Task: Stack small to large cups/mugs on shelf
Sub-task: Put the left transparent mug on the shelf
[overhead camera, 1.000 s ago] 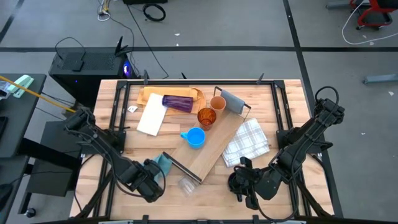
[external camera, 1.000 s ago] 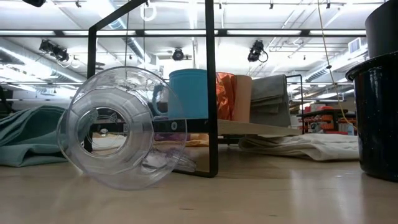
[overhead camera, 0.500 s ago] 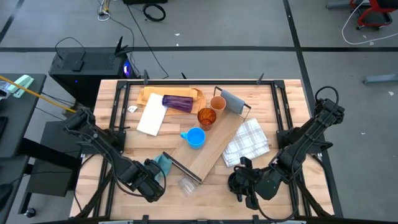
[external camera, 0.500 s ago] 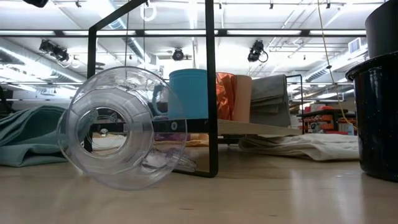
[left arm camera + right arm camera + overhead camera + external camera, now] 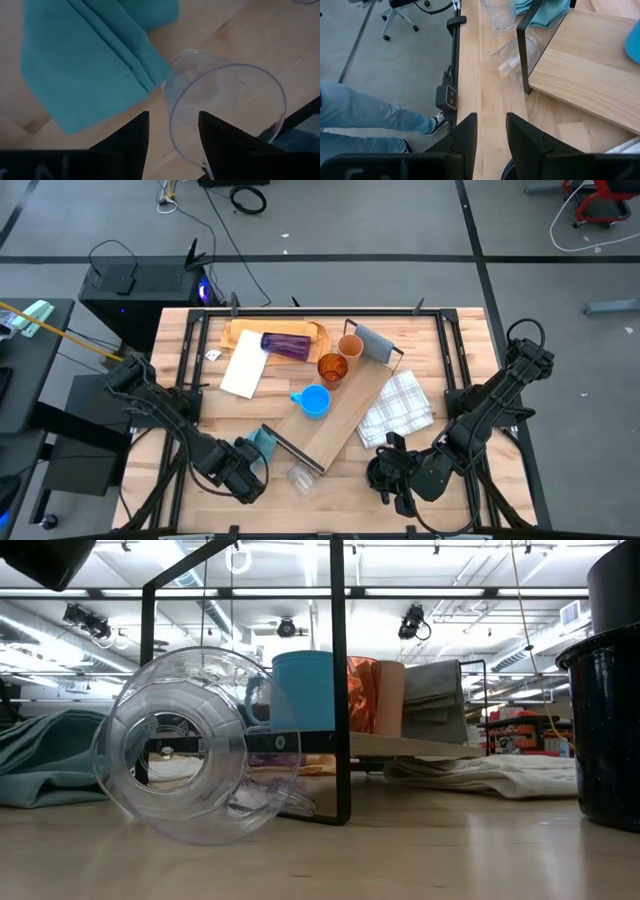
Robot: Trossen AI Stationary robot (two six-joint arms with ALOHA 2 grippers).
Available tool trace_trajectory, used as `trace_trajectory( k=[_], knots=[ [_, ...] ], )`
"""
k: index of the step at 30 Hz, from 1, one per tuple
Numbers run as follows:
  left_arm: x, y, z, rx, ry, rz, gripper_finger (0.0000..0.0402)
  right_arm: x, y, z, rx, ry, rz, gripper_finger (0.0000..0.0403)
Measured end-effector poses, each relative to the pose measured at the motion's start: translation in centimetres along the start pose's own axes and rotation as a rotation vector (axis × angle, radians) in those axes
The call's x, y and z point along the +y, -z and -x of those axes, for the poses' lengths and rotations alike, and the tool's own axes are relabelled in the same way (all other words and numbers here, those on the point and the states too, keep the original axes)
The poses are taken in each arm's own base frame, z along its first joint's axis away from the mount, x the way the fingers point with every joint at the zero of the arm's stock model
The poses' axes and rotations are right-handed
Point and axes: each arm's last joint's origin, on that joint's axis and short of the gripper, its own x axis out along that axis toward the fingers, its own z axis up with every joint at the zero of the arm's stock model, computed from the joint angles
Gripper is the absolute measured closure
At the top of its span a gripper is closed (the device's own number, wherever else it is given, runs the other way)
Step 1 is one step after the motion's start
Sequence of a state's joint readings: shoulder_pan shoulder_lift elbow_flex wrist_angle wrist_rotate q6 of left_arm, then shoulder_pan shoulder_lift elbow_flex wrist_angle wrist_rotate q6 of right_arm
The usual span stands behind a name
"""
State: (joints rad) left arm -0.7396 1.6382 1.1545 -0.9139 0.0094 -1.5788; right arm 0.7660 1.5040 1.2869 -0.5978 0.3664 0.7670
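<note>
Cups are spread over the table: on the shelf [image 5: 345,415], a light-wood board laid diagonally, a light blue mug [image 5: 314,401], an amber translucent cup [image 5: 332,367] and a tan cup [image 5: 350,346] are lined up, while a purple tumbler [image 5: 286,345] is left lying on its side on a tan paper sheet [image 5: 240,332] behind. One clear cup [image 5: 195,745] is seen on its side by the shelf's black end frame (a second stands upright beside the teal cloth [image 5: 90,55]). The left gripper [image 5: 172,131] is held above that upright cup's rim, fingers parted and gripping nothing. The right gripper [image 5: 491,131] is kept near the table's front edge, fingers slightly apart and empty, with a black cup [image 5: 610,720] below.
</note>
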Motion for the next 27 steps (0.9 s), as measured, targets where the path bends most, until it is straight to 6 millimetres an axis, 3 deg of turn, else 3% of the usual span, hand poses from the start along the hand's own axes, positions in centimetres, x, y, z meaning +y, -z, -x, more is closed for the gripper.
trace_trajectory(
  k=[10, 23, 27],
  knots=[
    [0.47, -0.02, -0.92, 0.013, 0.001, -0.010, 0.0241, 0.01, 0.00, 0.00, 0.000, 0.000, 0.000, 0.0292],
    [0.45, -0.02, -0.93, 0.014, 0.004, -0.093, 0.0382, -0.27, -0.25, -0.13, -0.003, 0.008, -0.008, 0.0292],
    [0.41, -0.02, -0.93, 0.014, 0.008, -0.105, 0.0389, -0.51, -0.46, -0.24, -0.007, 0.016, -0.013, 0.0292]
  ],
)
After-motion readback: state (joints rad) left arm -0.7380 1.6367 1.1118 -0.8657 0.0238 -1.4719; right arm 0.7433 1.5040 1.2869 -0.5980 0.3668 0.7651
